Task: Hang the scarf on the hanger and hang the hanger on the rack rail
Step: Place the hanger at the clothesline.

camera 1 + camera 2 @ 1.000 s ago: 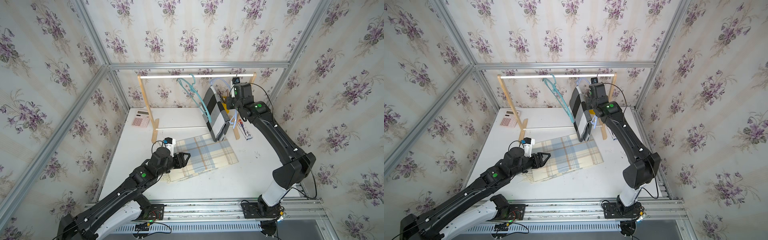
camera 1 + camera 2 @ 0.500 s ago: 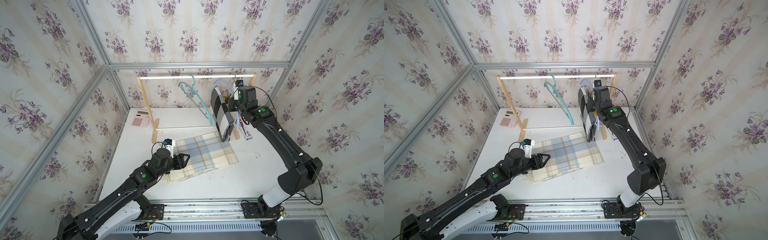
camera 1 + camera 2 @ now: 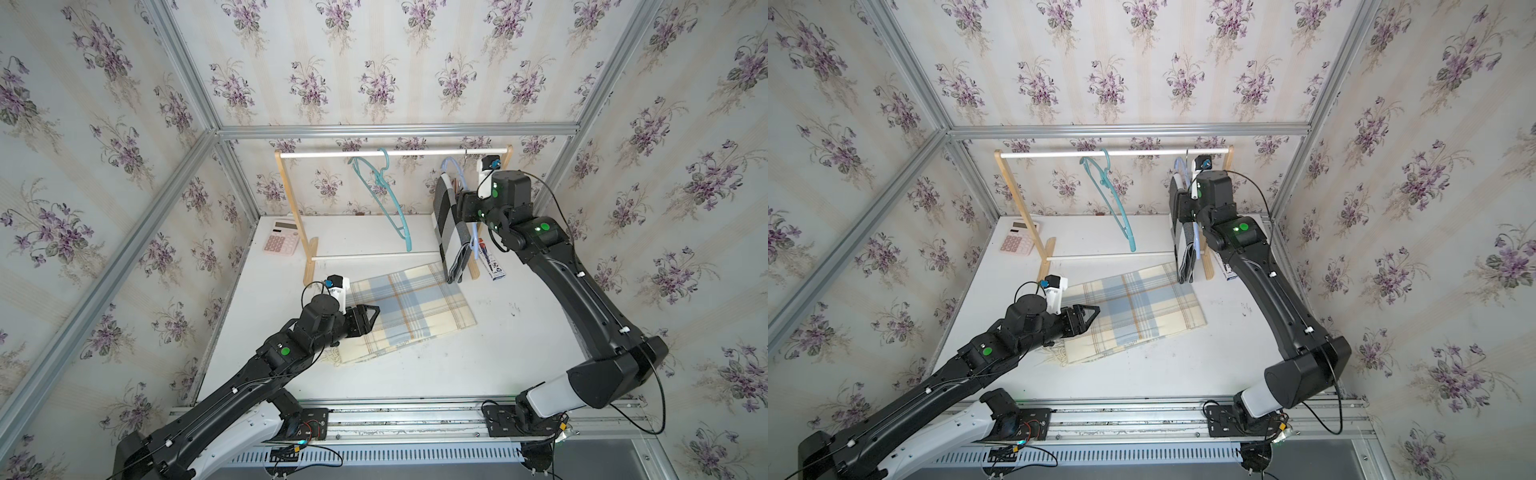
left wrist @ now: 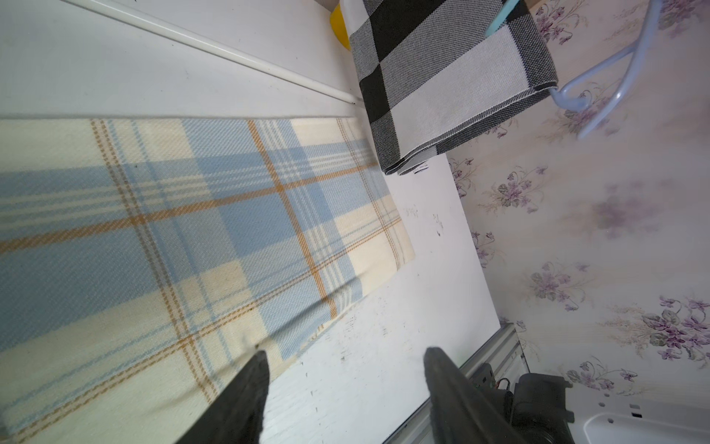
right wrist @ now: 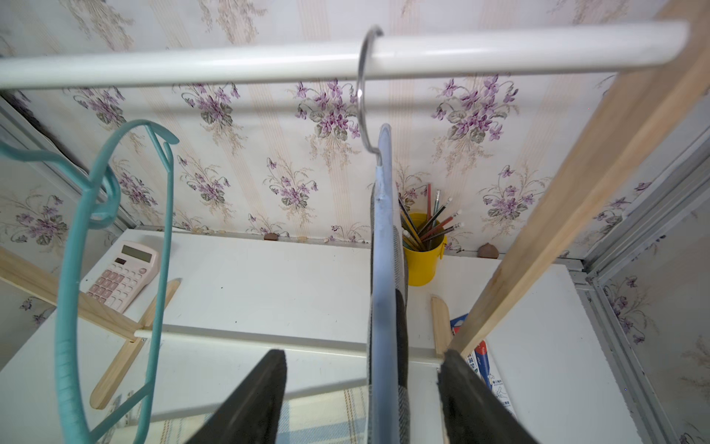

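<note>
Two hangers share the white rail (image 3: 332,153): a teal hanger (image 5: 61,346) bare at 12 o'clock, a pale blue hanger (image 5: 384,269) at 1 o'clock carrying the checked scarf (image 3: 449,232). The right gripper (image 5: 363,351) straddles it, jaws released. A plaid scarf (image 3: 411,307) lies flat at centre, the left gripper (image 4: 345,351) spread, empty, over its 9 o'clock edge. Calculator (image 3: 281,242) at 11 o'clock; floral wallpaper (image 3: 374,62) rings the white table (image 3: 519,353).
</note>
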